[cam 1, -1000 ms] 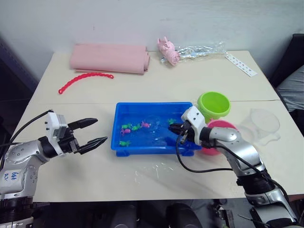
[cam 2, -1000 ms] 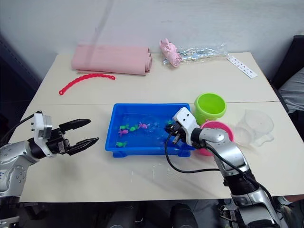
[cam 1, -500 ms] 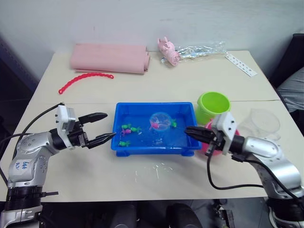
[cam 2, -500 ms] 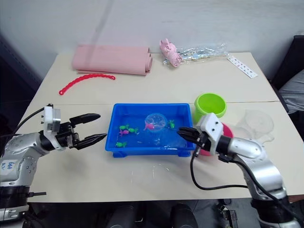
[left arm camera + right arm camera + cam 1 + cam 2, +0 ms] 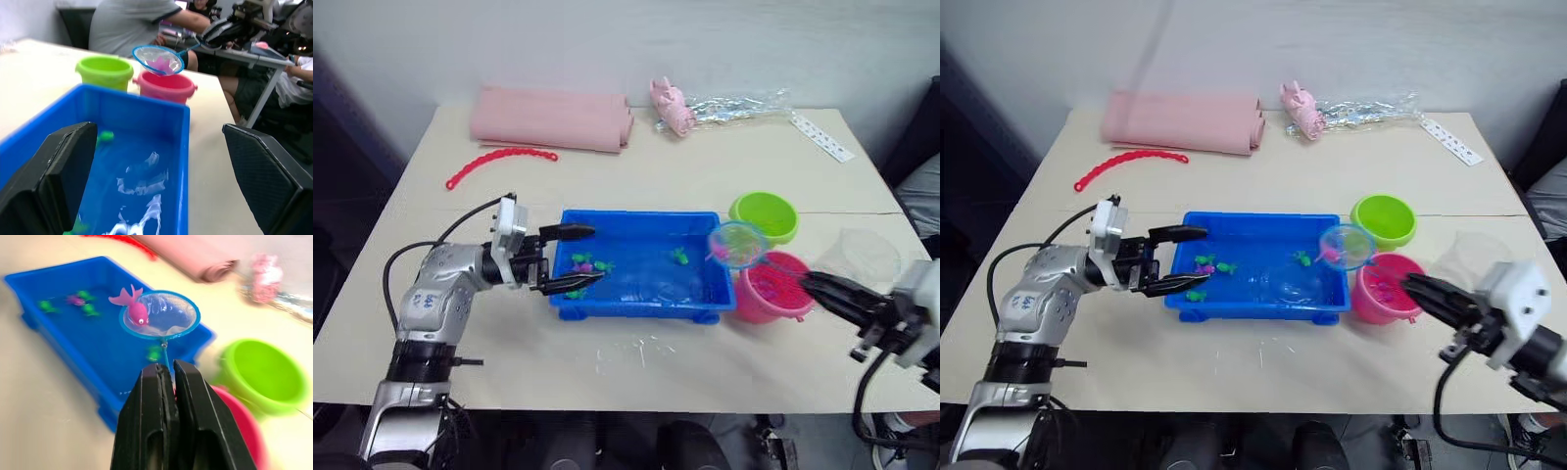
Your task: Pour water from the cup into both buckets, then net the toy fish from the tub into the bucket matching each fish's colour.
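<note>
My right gripper (image 5: 166, 382) pinches the net (image 5: 160, 314) handle, pink fish (image 5: 133, 308) perched at its ten-o'clock rim above the tub (image 5: 58, 333); any tilt could drop it short of the pink bucket (image 5: 1383, 288), while my left gripper (image 5: 1175, 258) gapes wide.

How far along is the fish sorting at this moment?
Done: the tub holds water, and the cup stands aside. In hand: the right gripper is shut on the net, carrying a pink fish near the pink bucket. Left: several green and pink fish remain in the tub.
</note>
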You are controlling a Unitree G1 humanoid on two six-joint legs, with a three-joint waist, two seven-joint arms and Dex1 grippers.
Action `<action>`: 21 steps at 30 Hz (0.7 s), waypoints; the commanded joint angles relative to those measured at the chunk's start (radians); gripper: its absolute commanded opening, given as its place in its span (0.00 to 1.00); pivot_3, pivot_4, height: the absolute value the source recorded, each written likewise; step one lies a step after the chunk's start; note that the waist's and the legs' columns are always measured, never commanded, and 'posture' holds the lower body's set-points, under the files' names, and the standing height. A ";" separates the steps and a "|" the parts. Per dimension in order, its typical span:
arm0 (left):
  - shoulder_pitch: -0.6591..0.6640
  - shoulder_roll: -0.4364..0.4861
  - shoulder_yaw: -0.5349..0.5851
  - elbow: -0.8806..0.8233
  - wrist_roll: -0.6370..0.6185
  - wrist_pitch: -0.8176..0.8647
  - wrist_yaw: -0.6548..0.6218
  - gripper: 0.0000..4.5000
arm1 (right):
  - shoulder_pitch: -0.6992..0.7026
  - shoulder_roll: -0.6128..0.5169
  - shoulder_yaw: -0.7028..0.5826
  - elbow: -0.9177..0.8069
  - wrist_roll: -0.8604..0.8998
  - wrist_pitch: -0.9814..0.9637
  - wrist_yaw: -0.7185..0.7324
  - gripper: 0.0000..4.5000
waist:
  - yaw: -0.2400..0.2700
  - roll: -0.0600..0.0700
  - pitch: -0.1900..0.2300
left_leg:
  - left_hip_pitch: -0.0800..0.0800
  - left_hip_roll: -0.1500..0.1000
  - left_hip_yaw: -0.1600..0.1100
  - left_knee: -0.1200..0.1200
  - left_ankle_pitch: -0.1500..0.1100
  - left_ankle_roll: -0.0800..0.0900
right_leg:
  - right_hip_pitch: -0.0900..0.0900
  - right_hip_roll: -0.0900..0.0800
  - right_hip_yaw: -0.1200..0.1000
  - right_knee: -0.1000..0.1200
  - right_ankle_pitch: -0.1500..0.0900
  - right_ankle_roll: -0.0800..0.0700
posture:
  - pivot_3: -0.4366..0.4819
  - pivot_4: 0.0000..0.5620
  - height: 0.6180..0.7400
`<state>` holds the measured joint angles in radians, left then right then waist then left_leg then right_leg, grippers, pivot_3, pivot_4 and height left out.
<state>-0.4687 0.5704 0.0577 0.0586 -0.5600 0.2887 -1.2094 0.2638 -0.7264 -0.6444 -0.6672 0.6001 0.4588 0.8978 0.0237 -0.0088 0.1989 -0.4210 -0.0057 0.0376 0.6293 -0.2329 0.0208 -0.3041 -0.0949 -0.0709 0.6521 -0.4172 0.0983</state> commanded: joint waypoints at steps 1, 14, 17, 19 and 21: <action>-0.074 -0.039 -0.047 0.005 -0.007 -0.004 -0.046 1.00 | 0.189 0.073 -0.249 -0.050 -0.042 -0.093 0.027 0.00 | 0.004 0.000 0.000 | 0.000 0.000 -0.001 0.000 0.000 0.000 | 0.000 0.000 -0.001 0.000 0.000 0.000 | 0.48 0.27 1.00; -0.080 -0.101 -0.090 0.004 -0.002 0.012 -0.054 1.00 | 0.297 0.176 -0.203 0.160 -0.546 -0.725 -0.098 0.00 | -0.001 0.000 0.000 | 0.001 0.000 0.002 0.000 0.000 -0.001 | 0.000 0.001 0.003 -0.001 0.000 0.000 | 0.48 0.27 1.00; -0.082 -0.106 -0.088 0.009 0.002 0.010 -0.050 1.00 | 0.287 0.175 -0.170 0.219 -0.694 -0.899 -0.175 0.00 | -0.001 0.001 0.000 | 0.001 0.000 0.002 -0.001 0.000 -0.001 | 0.000 0.001 0.003 -0.001 0.000 0.000 | 0.48 0.27 1.00; -0.083 -0.108 -0.087 0.012 0.004 0.008 -0.049 1.00 | 0.278 0.176 -0.163 0.245 -0.767 -0.974 -0.238 0.00 | 0.000 0.001 0.000 | 0.001 0.000 0.002 0.000 0.001 -0.001 | 0.000 0.001 0.003 -0.001 0.000 0.000 | 0.48 0.27 1.00; -0.084 -0.111 -0.085 0.014 0.007 0.006 -0.046 1.00 | 0.272 0.173 -0.168 0.262 -0.864 -1.081 -0.304 0.00 | -0.001 0.001 0.000 | 0.001 0.000 0.002 0.000 0.001 -0.001 | 0.000 0.001 0.003 -0.001 0.000 0.000 | 0.48 0.27 1.00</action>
<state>-0.5396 0.4640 -0.0300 0.0872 -0.5513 0.3044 -1.2568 0.5333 -0.5482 -0.7898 -0.4072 -0.1924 -0.5260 0.6596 0.0229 -0.0081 0.1984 -0.4198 -0.0062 0.0392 0.6290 -0.2323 0.0198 -0.3042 -0.0943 -0.0675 0.6513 -0.4172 0.0985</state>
